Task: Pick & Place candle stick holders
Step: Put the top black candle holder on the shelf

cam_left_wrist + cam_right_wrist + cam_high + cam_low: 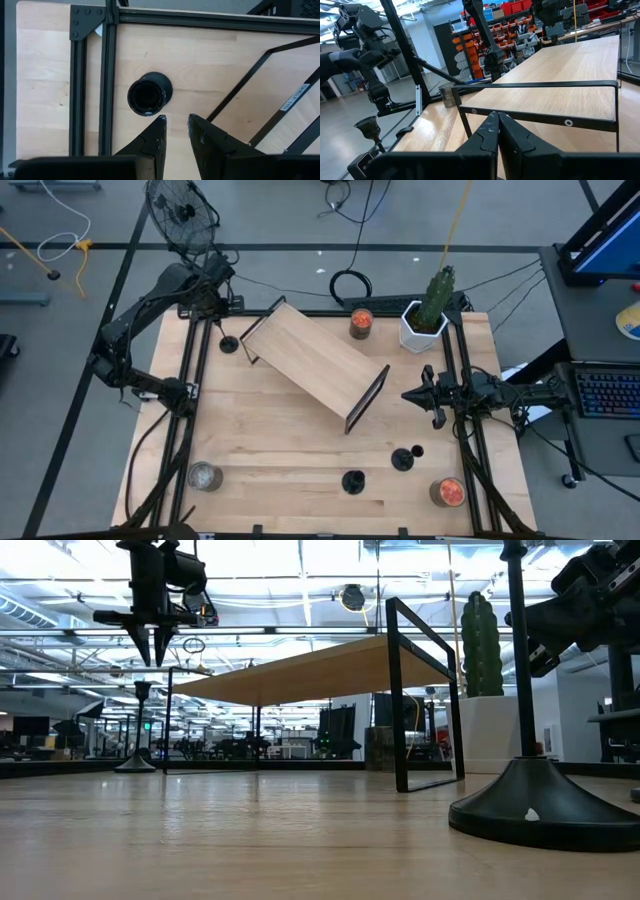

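Note:
Several small black candle stick holders stand upright on their round bases on the wooden table. One [229, 343] is at the far left, one [352, 481] at the near middle, and one [402, 459] at the near right. My left gripper [220, 310] hangs above the far-left holder [149, 94], pointing down, with its fingers a little apart and empty. In the low view it [158, 658] is clear above that holder [140, 730]. My right gripper [408, 394] is shut and empty at the right, above the table.
A wooden shelf on a black metal frame [315, 365] lies slantwise across the table's middle. Glass jars with orange filling stand at the far middle [361, 323] and near right [447, 493], a silvery jar [204, 476] at the near left, and a potted cactus [425, 315] at the far right.

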Robot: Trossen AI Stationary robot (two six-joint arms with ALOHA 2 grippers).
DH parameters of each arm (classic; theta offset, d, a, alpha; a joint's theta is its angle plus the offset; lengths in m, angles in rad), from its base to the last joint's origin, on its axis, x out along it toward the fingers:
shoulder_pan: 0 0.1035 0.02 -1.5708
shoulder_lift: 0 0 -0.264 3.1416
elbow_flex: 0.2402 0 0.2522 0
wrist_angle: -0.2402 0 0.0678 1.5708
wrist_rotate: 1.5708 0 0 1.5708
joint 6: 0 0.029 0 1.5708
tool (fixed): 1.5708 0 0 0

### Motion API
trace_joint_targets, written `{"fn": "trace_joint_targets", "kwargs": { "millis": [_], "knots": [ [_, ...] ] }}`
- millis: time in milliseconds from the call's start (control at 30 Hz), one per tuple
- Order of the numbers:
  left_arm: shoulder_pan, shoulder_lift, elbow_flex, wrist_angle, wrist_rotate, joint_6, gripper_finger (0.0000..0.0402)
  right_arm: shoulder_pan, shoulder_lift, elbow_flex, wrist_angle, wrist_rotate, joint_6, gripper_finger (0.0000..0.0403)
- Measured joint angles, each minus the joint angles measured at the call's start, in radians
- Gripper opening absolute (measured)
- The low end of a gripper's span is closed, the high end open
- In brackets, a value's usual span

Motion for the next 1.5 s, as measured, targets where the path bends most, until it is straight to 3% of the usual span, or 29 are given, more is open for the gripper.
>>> {"fn": "trace_joint_targets", "kwargs": {
  "millis": [200, 467, 600, 900, 1167, 1500],
  "knots": [
    [-0.008, 0.024, -0.004, 0.005, 0.007, 0.012, 0.0097, 0.0, 0.0, 0.0, 0.0, 0.001, 0.0, 0.0],
    [-0.011, 0.07, -0.018, 0.005, -0.05, -0.031, 0.0197, 0.0, 0.0, 0.0, 0.0, 0.003, 0.0, 0.0],
    [0.001, 0.061, -0.018, 0.008, -0.047, -0.033, 0.0223, 0.0, 0.0, 0.0, 0.0, 0.003, 0.0, 0.0],
    [0.006, 0.063, -0.018, 0.009, -0.02, 0.001, 0.023, 0.0, 0.0, 0.0, 0.011, 0.127, 0.0, 0.0],
    [0.006, 0.065, -0.022, 0.03, -0.01, 0.021, 0.023, 0.0, 0.0, 0.0, 0.008, 0.126, 0.0, 0.0],
    [0.031, 0.097, -0.114, 0.11, -0.001, 0.049, 0.023, 0.0, 0.0, 0.0, 0.004, 0.126, 0.0, 0.0]
  ]
}}
